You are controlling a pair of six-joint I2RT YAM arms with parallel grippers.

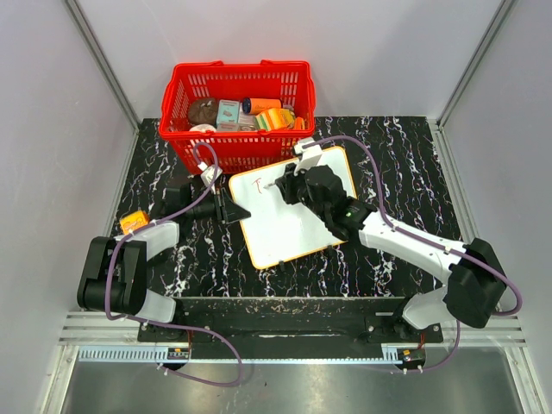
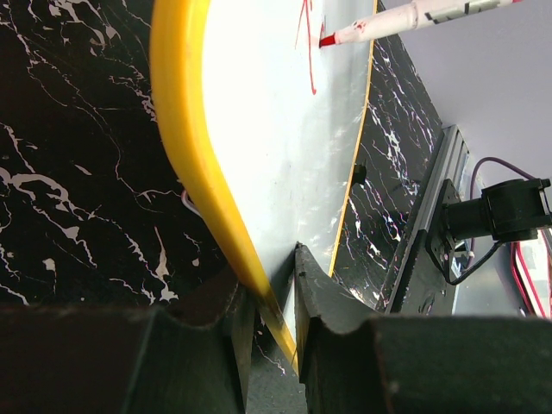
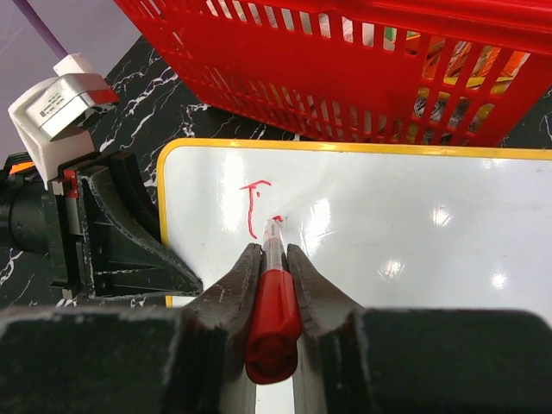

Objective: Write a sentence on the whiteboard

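Pinching the yellow rim on the left edge of the whiteboard (image 1: 289,226), the left jaws are drawn narrow w/ the rim caught btwn both fingers (image 2: 336,302) (the wrist view shows it edge-on, running straight into the gap). The board stands askew, tilted up from the black marbled bench (image 1: 410,159), stretching away to the right of those jaws. Of the sentence (image 3: 255,200) only a start shows: a red "T" plus a small mark beside it, near the board's top-left corner, just ahead of the right jaws. The right jaws are closed on a red marker (image 3: 274,319), its body clamped btwn the fingers. Its tip points fwd and meets the white surface right at that small mark, just right of the "T". Beyond the marker tip, past the board's far edge, stands a red basket (image 1: 237,142) w/ assorted items inside. Board edge and basket wall sit close; whether they touch, can't tell.
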